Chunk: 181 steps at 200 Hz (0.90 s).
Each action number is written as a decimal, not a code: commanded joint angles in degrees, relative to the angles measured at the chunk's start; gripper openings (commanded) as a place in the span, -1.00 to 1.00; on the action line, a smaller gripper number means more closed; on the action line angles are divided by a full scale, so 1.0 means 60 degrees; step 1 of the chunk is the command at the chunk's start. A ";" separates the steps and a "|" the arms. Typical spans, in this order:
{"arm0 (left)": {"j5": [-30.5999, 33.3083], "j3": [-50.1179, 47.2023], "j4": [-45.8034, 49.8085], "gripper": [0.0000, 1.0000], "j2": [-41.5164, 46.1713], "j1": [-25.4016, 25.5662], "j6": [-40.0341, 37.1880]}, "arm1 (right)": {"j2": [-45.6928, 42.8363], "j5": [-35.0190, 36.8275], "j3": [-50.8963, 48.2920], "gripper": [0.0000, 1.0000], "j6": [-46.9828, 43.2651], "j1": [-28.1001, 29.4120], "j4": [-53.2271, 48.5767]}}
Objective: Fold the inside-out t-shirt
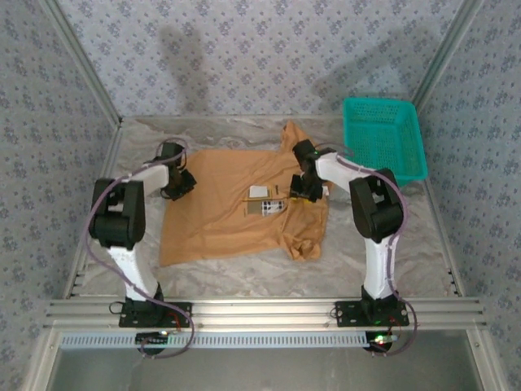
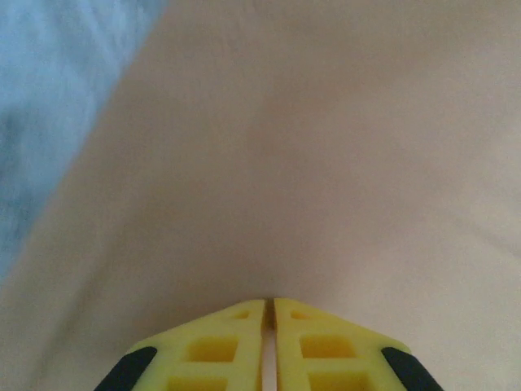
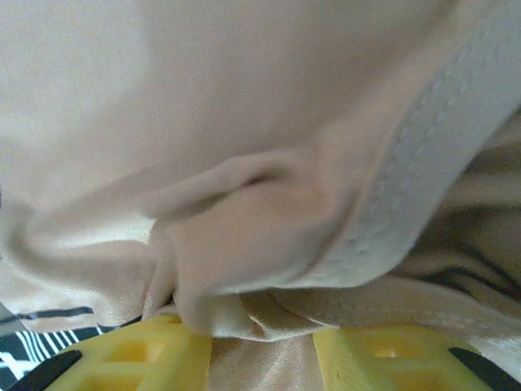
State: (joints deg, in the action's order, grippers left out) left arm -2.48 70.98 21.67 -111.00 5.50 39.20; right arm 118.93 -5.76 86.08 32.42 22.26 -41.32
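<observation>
Table [image 1: 244, 273]: orange t-shirt [image 1: 220, 216] spread flat, teal basket [image 1: 383, 138] far right

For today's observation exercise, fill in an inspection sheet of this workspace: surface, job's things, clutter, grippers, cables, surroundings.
Surface: table covered by crinkled pale sheeting.
Job's things: t-shirt spread out, right edge bunched, white label showing.
Clutter: teal basket at far right corner.
Grippers: left gripper shut, on the shirt's left edge; right gripper part open over the bunched cloth.
Cables: purple cable looped along the left arm.
Surroundings: patterned walls.
</observation>
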 commanded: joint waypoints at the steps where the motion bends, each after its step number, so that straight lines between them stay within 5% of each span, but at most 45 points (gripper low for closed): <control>1: -0.0175 0.1365 0.0109 -0.79 -0.1252 -0.0429 -0.0276 | 0.1284 0.0370 0.1030 -0.18 -0.0418 -0.0376 -0.0699; 75: -0.0225 0.7371 0.2803 -0.78 -0.4505 -0.0914 -0.0897 | 0.2189 0.1315 0.3746 -0.18 -0.1040 -0.0825 -0.2042; 130: -0.0085 0.3678 0.1597 -0.69 -0.0472 -0.0842 -0.0951 | -0.2154 0.0372 -0.0641 -0.10 -0.1495 0.0392 -0.0653; 181: -0.1229 0.0811 0.0795 -0.65 0.1303 -0.0518 -0.0526 | -0.3677 0.0421 -0.3240 0.00 -0.1222 0.1333 -0.0351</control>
State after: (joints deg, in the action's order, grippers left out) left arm -5.32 81.69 28.95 -103.48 0.99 34.81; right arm 98.04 -3.81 72.99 24.38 29.95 -44.10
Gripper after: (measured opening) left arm 0.171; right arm 0.498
